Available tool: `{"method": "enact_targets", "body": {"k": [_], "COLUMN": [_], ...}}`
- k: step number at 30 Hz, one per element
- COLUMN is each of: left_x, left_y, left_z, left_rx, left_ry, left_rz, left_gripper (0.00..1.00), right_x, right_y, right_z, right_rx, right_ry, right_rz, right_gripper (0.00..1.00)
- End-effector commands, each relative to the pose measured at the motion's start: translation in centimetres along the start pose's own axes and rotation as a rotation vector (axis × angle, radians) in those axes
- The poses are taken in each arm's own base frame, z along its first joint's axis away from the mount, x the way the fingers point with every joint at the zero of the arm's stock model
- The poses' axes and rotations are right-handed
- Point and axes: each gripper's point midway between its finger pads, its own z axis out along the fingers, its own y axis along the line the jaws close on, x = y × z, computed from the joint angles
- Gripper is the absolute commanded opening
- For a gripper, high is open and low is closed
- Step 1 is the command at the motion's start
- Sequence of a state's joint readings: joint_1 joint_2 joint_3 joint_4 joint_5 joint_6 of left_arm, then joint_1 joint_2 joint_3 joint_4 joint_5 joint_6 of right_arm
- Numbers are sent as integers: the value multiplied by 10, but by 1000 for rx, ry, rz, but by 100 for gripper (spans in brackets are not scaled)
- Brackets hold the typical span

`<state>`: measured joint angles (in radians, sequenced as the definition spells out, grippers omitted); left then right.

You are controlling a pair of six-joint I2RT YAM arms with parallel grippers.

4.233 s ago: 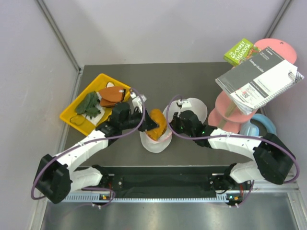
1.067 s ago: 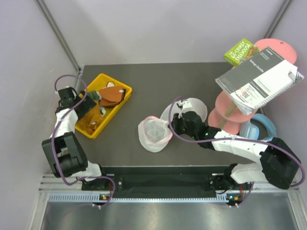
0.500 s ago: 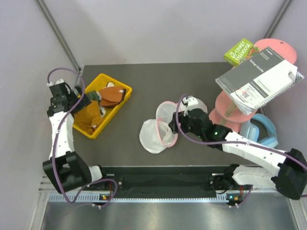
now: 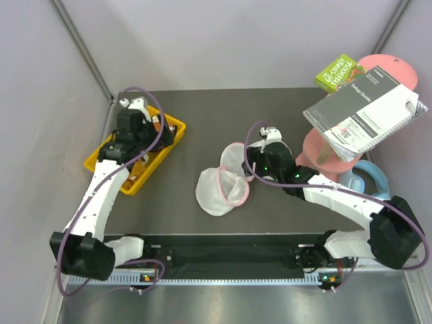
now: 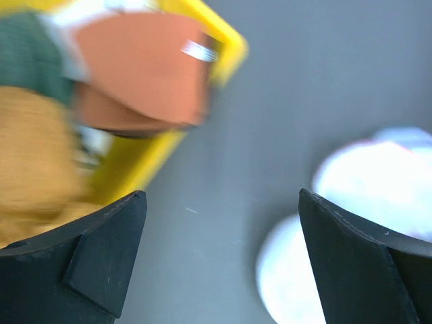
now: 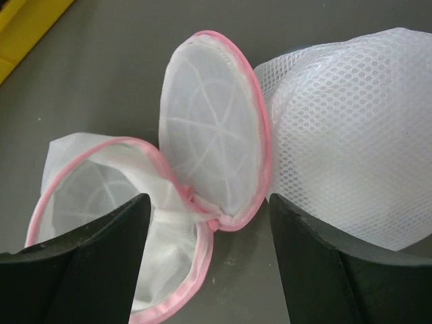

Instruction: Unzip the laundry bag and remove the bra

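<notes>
Right gripper (image 6: 209,266) spread beside unzipped laundry bag (image 4: 223,183), left gripper (image 5: 221,260) wide by tray (image 5: 233,48)

The laundry bag (image 6: 209,135) is fine, see-through white mesh edged with pink cloth binding, the white dome (image 6: 351,128) beside it a coarser honeycomb net, both on a matt dark grey table (image 6: 115,74); the yellow tray (image 5: 131,165) looks like glossy plastic, the bra (image 5: 34,148) soft cloth.

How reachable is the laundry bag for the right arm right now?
Probably yes: the right gripper hangs open right beside the laundry bag, nothing between them; the plain white dome sits off to the side.
</notes>
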<state>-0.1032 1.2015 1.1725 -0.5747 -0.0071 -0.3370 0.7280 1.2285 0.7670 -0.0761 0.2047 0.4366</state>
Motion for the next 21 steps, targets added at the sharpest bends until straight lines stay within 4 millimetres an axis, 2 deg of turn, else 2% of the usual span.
{"method": "enact_targets", "body": {"k": [1, 2, 4, 5, 9, 10, 12, 13, 17, 20, 21], "left_x": [30, 46, 63, 78, 112, 126, 137, 150, 177, 193, 196], "left_y": [-47, -55, -61, -64, -65, -61, -57, -51, -46, -48, -49], "left_z": [-7, -4, -2, 0, -1, 1, 2, 4, 5, 4, 4], "left_rx": [174, 199, 227, 240, 270, 258, 251, 237, 238, 264, 273], "left_ry": [49, 83, 124, 155, 223, 251, 268, 296, 358, 392, 399], "left_rz": [-45, -48, -56, -59, -82, -85, -88, -92, -107, -131, -139], "left_gripper": [99, 99, 99, 99, 99, 99, 99, 99, 99, 99, 99], "right_x": [-37, -32, -34, -32, -28, -27, -25, -24, -19, -14, -14], "right_y": [5, 1, -2, -4, -4, -4, -2, -2, -5, -9, -10], "right_z": [20, 26, 33, 37, 45, 47, 49, 50, 55, 60, 61], "right_rx": [-34, -25, -25, -17, -26, -29, -40, -40, -25, -4, -1], "right_ry": [-103, -89, -89, -79, -63, -62, -56, -52, -36, -16, -14], "right_rz": [17, 11, 11, 3, -8, -10, -11, -11, -20, -37, -39], "right_gripper": [70, 69, 66, 65, 59, 57, 50, 48, 40, 29, 22]}}
